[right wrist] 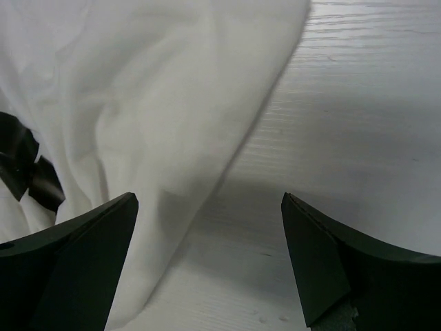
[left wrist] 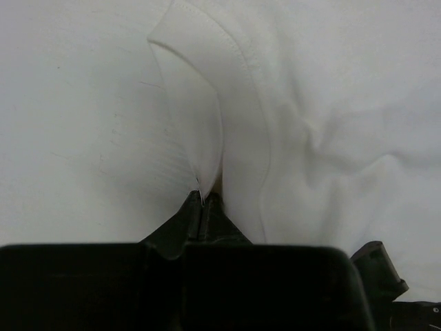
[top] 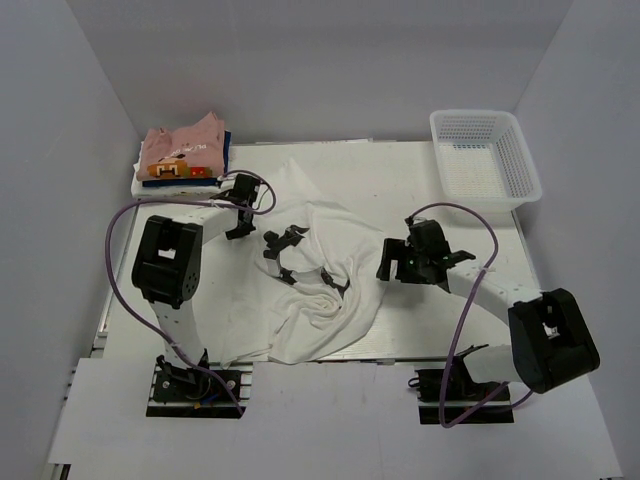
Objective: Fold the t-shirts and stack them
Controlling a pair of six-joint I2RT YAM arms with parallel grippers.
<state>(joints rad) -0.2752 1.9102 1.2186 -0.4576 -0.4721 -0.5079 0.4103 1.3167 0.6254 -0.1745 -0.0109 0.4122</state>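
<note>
Left fingers — tight on t-shirt

Bright, even, diffuse light with soft shadows. The white t-shirt nearly bleaches out in the 2 wrist views, where the near fingers look dark and blurred.

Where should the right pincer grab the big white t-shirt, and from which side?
Take the white t-shirt by its free edge over the table, coming from the bare-table side. The open right pincer straddles that edge, and the cloth there looks thin, not bunched. The left pincer is shut on a raised fold, so stay apart from it.
</note>
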